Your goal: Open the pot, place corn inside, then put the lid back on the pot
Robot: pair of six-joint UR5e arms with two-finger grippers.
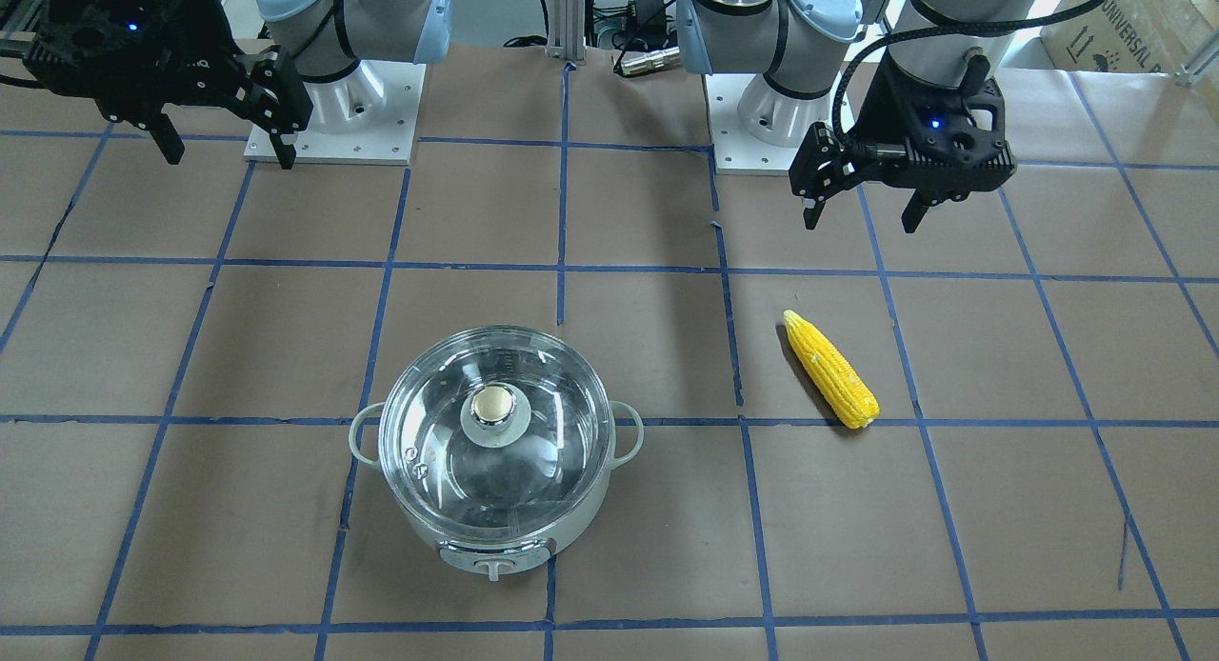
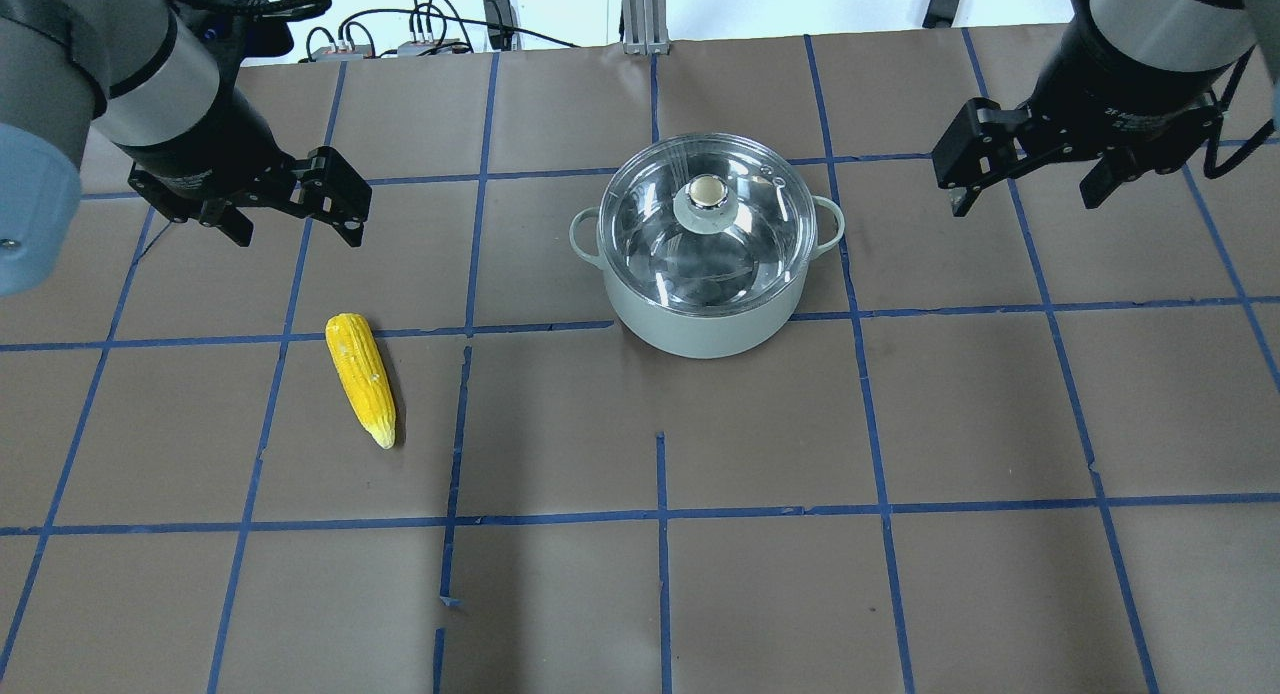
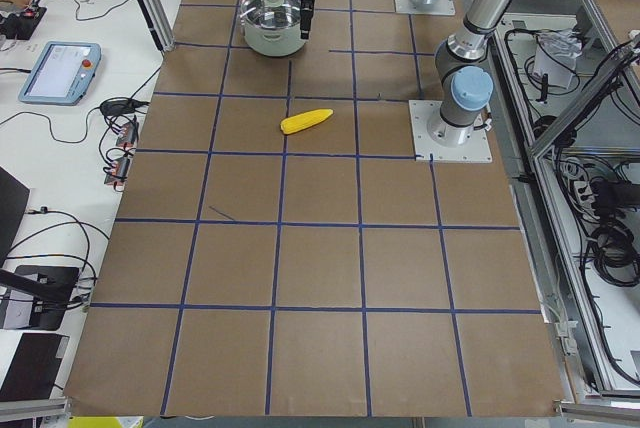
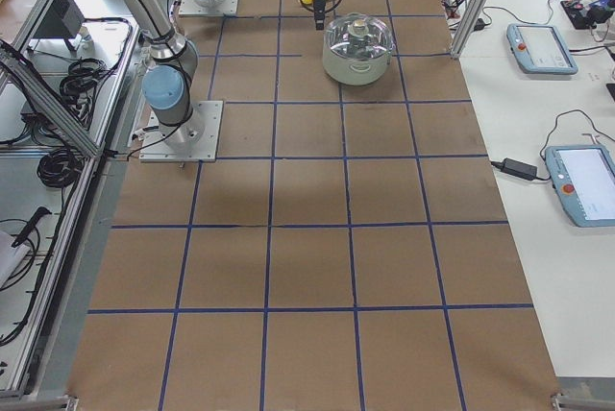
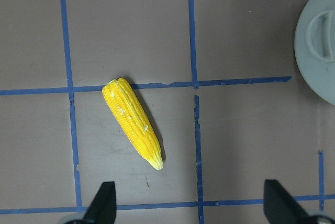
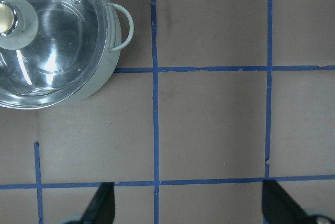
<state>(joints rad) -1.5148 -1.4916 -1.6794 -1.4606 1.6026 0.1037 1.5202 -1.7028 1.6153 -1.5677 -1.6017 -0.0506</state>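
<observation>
The white pot (image 2: 700, 329) stands at the table's middle with the glass lid (image 2: 745, 249) shut on it, its gold-topped knob (image 2: 707, 193) upright. The yellow corn (image 2: 362, 377) lies flat on the paper to the pot's left, pointed tip toward the robot. My left gripper (image 2: 298, 226) hangs open and empty above the table, just beyond the corn; its wrist view shows the corn (image 5: 133, 124) between the fingertips (image 5: 102, 203). My right gripper (image 2: 1028, 199) hangs open and empty to the right of the pot; its wrist view shows the lid (image 6: 52, 35).
Brown paper with a blue tape grid (image 2: 660, 514) covers the table. Both arm bases (image 1: 333, 109) stand on the robot's side. Cables and a metal post (image 2: 640, 14) lie past the far edge. Tablets (image 4: 538, 46) sit on a side bench.
</observation>
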